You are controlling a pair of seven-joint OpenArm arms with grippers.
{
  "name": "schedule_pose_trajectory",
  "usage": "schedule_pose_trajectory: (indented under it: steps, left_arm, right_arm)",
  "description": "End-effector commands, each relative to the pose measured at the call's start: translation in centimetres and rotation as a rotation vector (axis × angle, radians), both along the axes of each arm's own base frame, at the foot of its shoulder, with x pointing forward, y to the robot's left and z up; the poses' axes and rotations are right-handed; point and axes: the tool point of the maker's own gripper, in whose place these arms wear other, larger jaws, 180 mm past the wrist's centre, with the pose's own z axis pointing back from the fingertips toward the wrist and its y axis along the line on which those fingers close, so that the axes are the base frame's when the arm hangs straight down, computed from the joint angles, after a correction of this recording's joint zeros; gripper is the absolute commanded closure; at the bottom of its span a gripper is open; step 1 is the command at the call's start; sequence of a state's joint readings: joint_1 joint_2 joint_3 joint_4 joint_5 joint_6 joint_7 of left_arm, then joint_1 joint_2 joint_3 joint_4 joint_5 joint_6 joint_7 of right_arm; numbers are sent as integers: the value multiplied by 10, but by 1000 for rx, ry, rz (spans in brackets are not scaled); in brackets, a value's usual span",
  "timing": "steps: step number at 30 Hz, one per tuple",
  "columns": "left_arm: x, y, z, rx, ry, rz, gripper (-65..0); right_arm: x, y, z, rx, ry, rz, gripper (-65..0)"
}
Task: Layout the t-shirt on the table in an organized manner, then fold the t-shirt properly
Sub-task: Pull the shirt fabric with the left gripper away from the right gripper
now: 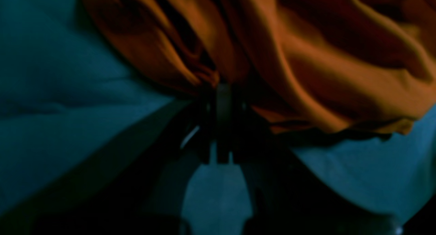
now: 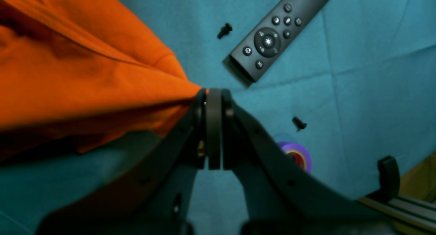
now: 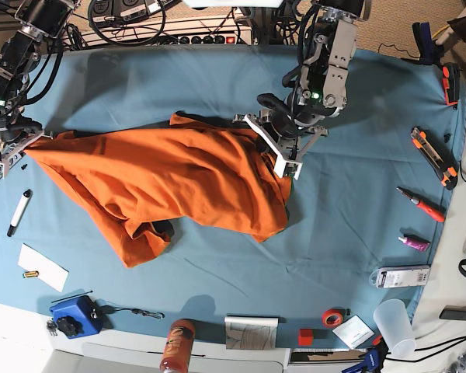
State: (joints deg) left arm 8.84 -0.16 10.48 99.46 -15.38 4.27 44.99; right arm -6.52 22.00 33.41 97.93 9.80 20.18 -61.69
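T-shirt (image 3: 179,179): bright orange, plain, soft cloth, heavily creased; stretched across left-centre of table (image 3: 357,225), lower part sagging in loose folds. Table: wrinkled teal cloth cover. Left gripper (image 1: 223,92): jaws closed, pinching bunched shirt edge at its right end in base view. Right gripper (image 2: 214,95): jaws closed on shirt corner at opposite end. Remote control (image 2: 272,37) beside right gripper, flat on table, apart from shirt.
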Motion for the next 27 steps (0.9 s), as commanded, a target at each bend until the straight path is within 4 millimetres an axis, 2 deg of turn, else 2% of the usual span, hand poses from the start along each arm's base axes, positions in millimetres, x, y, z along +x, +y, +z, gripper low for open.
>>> schedule_pose_trajectory:
  steps: [1, 4, 8, 16, 19, 22, 23, 26, 27]
  left_arm:
    - [7, 0, 8, 16, -32, -6, 0]
    - [21, 10, 16, 92, -88, -10, 0]
    - [51, 40, 34, 176, -164, 26, 0]
    - [102, 140, 71, 328, -293, 134, 0]
    - [114, 171, 71, 376, -295, 161, 0]
    - [114, 179, 59, 351, -238, 158, 0]
    - [112, 179, 56, 347, -222, 156, -17]
    - [106, 178, 49, 351, -168, 147, -253]
    - [102, 179, 47, 358, -134, 142, -289]
  right_arm:
    - [8, -7, 18, -38, -47, 8, 0]
    - [10, -7, 20, -42, -62, 14, 0]
    - [10, -7, 20, -42, -63, 14, 0]
    - [15, -2, 21, -11, -90, 28, 0]
    - [17, 3, 21, 18, -107, 38, 0]
    - [18, 5, 20, 23, -107, 48, 0]
    - [18, 5, 20, 22, -105, 53, 0]
    - [18, 6, 20, 22, -103, 57, 0]
    - [18, 6, 20, 22, -103, 57, 0]
